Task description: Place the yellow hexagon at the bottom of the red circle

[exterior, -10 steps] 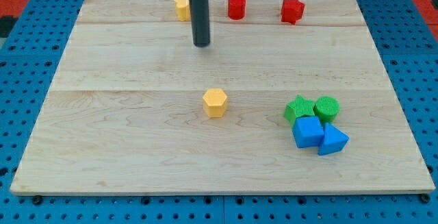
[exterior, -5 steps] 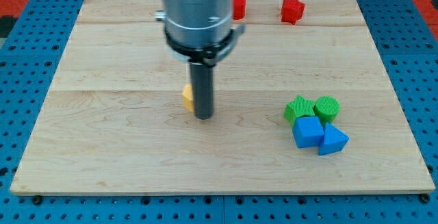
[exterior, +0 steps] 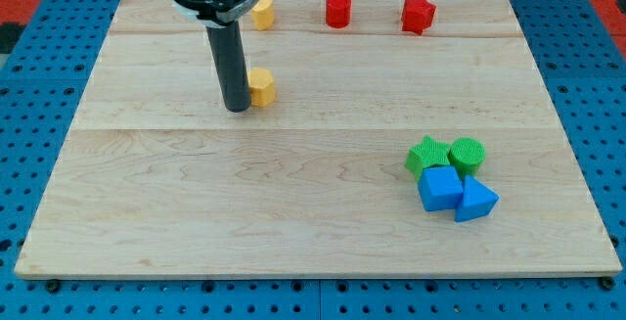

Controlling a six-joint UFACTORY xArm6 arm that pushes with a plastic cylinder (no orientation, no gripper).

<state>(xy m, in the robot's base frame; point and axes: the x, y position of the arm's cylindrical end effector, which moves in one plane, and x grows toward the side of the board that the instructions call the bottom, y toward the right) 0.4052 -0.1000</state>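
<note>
The yellow hexagon (exterior: 261, 86) lies on the wooden board (exterior: 313, 222), left of centre in the upper half. My tip (exterior: 237, 108) stands right against its left side, touching or nearly touching it. The red circle (exterior: 338, 10) sits near the view's top edge, up and to the right of the hexagon. The rod and the arm's grey body rise from the tip to the view's top.
A second yellow block (exterior: 262, 12) sits at the top, partly behind the arm. A red star (exterior: 418, 15) is at the top right. A green star (exterior: 427, 155), green circle (exterior: 467, 154), blue cube (exterior: 440, 189) and blue triangle (exterior: 475, 202) cluster at the lower right.
The yellow hexagon has moved up and left from the board's middle. My tip came down to it, then moved up and left with it, and now stands at its left side.
</note>
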